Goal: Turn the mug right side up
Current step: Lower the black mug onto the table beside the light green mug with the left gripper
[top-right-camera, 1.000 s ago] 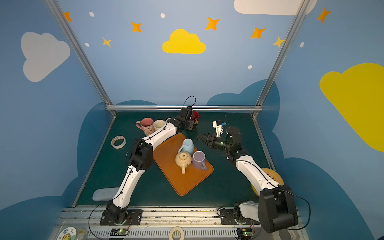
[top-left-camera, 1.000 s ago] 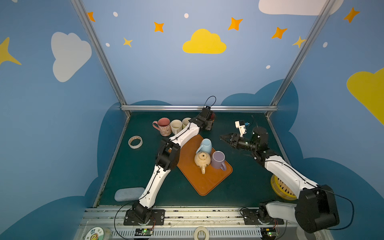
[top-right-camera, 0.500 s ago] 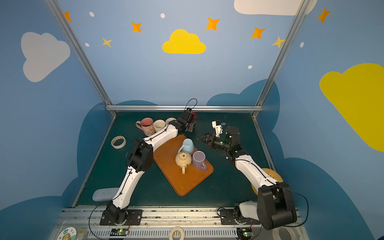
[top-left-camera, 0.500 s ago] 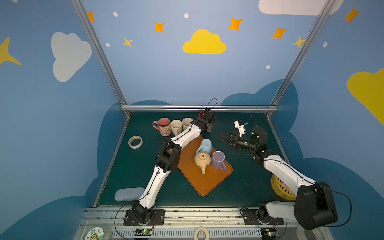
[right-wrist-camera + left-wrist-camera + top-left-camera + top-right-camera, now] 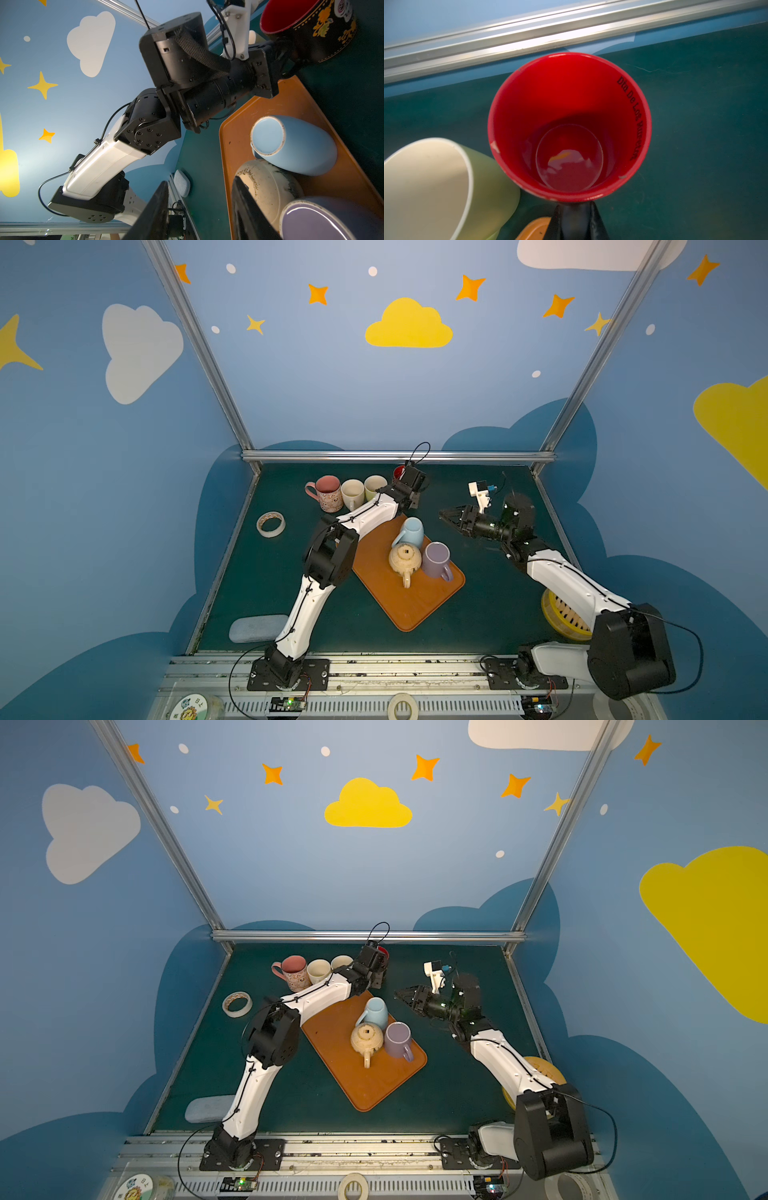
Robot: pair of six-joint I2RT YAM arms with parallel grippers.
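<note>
1 mug (image 5: 569,124) upright – clamped between left jaws

Overhead stereo pair, close wrist views

Mugs: six — pink (image 5: 326,492), cream (image 5: 352,493), green (image 5: 375,484), red (image 5: 398,472), blue (image 5: 411,531), purple (image 5: 435,559)
Teapot (image 5: 404,560): one
Tray (image 5: 409,608): one
Tape rolls (image 5: 270,524) (image 5: 401,706): two
Blue pad (image 5: 257,627): one
Yellow basket (image 5: 559,620): one
Robot arms (image 5: 316,601) (image 5: 569,585): two

Blue cloud-painted walls (image 5: 332,398), green tabletop (image 5: 490,614)
</note>
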